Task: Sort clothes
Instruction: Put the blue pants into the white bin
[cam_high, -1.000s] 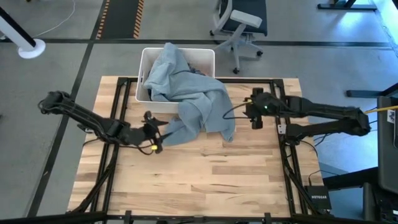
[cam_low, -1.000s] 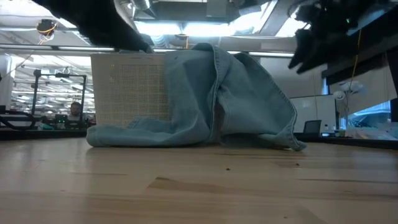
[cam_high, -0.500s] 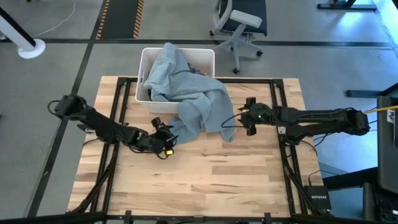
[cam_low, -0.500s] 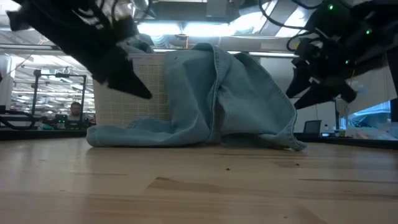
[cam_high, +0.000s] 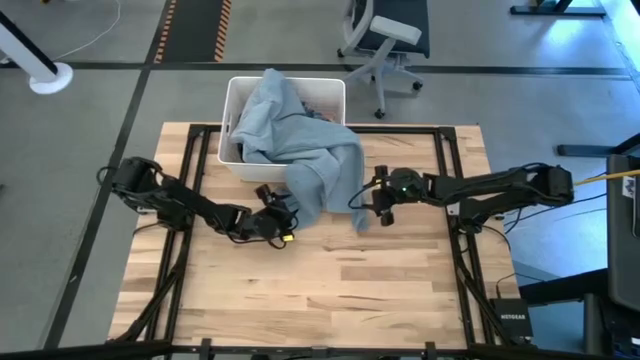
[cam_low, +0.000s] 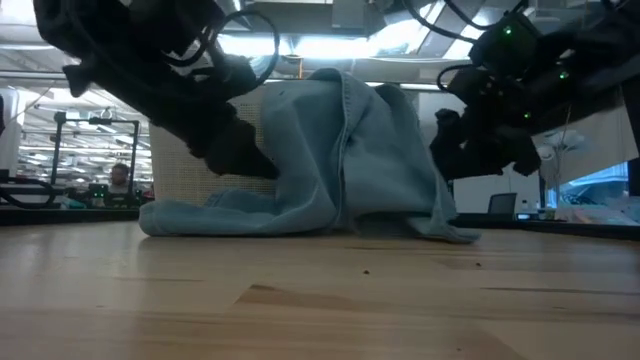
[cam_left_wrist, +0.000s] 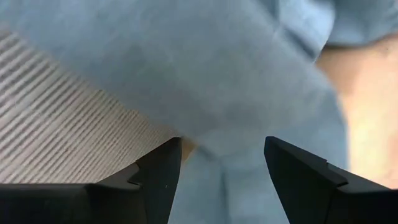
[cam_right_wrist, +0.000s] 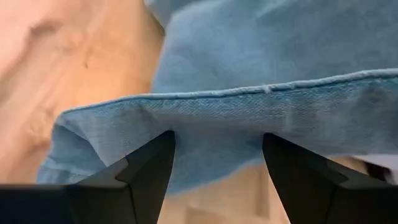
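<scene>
A light blue denim piece hangs out of the white bin over its near rim, and its lower end lies on the wooden table. A darker cloth shows inside the bin. My left gripper is open at the denim's lower left end, with the cloth just ahead of its fingers in the left wrist view. My right gripper is open at the denim's right edge, low over the table. The other clothes are mostly hidden. My left gripper comes slanting down from the table's left at the denim's lower end; I cannot tell whether it touches it. My right gripper comes slanting down from the table's right, its open fingers on either side of the denim's hemmed edge. That edge is pushed in toward the left and hangs above the table.
Black frame rails run along the table's left and right sides and its far edge. An office chair stands beyond the far edge. Bare wood fills the near half of the table.
My left gripper has gone down and toward the table's right, up to the denim's lower left end. My right gripper has gone down and toward the table's left, into the denim's right edge. The denim's lower right flap has been pushed leftward; the rest has stayed.
</scene>
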